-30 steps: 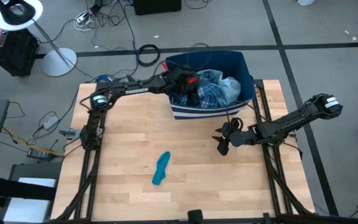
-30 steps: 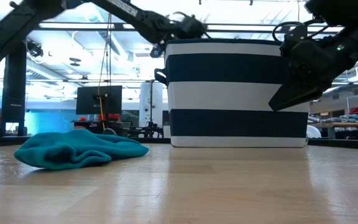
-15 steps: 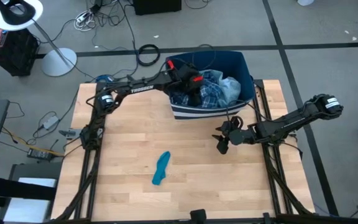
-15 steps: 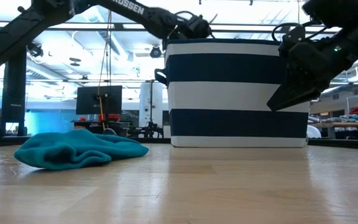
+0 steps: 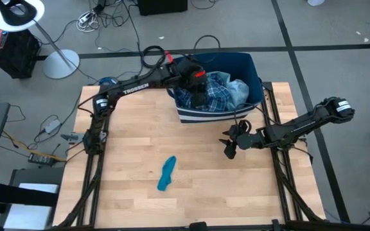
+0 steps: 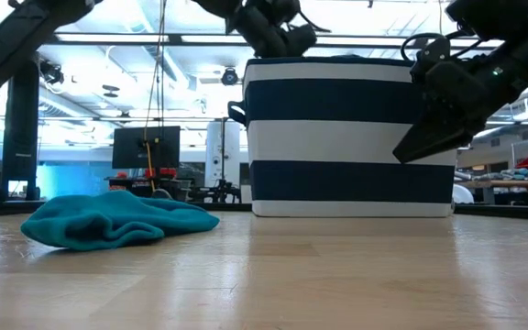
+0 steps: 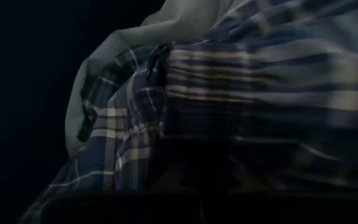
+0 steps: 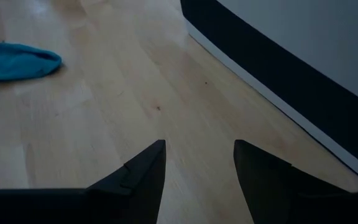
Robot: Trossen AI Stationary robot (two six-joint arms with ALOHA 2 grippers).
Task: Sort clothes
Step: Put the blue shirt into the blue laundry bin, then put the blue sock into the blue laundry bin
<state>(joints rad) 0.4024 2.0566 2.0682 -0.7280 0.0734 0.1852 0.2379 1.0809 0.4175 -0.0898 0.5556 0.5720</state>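
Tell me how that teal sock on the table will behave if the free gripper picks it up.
The teal sock lies flat and rumpled on the wooden table, so it is probably floppy and would drape from a pinch. It looks light and unlikely to roll. The open right gripper would likely drag it if it pushed.

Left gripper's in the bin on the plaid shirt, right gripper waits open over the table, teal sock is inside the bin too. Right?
Not the sock. The high view shows the teal sock lying on the table, outside the bin. The rest holds: the left gripper is in the bin on the plaid shirt, and the right gripper waits open over the table.
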